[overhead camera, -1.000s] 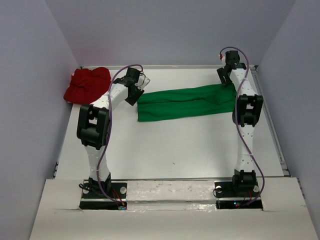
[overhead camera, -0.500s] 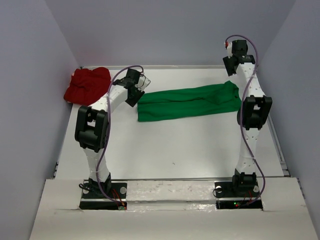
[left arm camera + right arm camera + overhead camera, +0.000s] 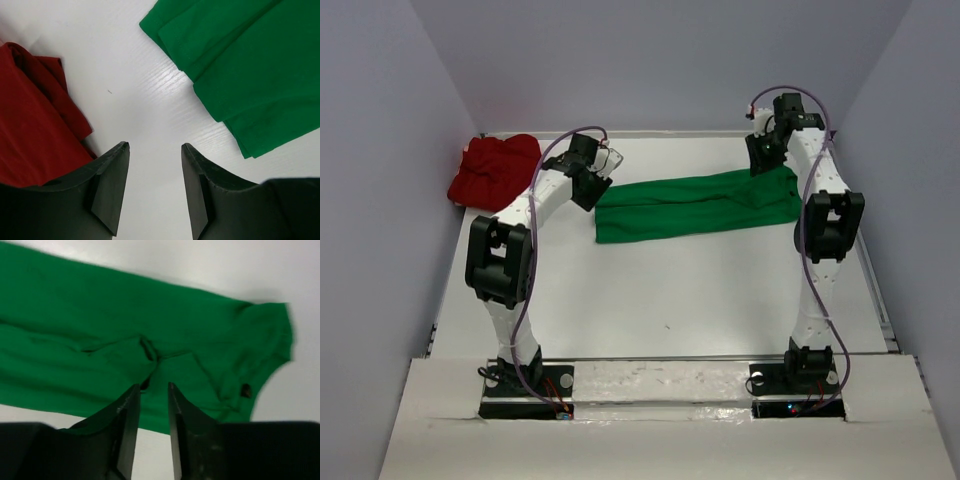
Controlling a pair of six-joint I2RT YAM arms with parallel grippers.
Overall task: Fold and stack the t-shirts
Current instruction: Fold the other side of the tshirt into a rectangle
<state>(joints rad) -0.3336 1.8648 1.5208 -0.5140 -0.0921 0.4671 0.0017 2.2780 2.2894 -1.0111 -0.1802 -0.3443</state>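
Note:
The green t-shirt [image 3: 695, 205] lies as a long folded strip across the back half of the table. The red t-shirt [image 3: 495, 168] sits crumpled in the back left corner. My left gripper [image 3: 588, 195] hangs over bare table between the two, open and holding nothing; the left wrist view shows its gripper [image 3: 154, 147] with the red t-shirt [image 3: 30, 115] on its left and the green t-shirt [image 3: 245, 65] on its right. My right gripper [image 3: 763, 160] hovers above the green strip's right end. In the right wrist view that gripper [image 3: 152, 386] has a narrow gap with nothing in it, above the wrinkled green t-shirt [image 3: 100, 335].
The white table [image 3: 670, 290] is boxed in by grey walls on the left, back and right. A metal rail [image 3: 865, 250] runs along its right edge. Both arm bases stand at the near edge.
The right gripper rose toward the back right corner, then swung back left over the green shirt's right end, its jaws narrowing. The left gripper shifted only slightly.

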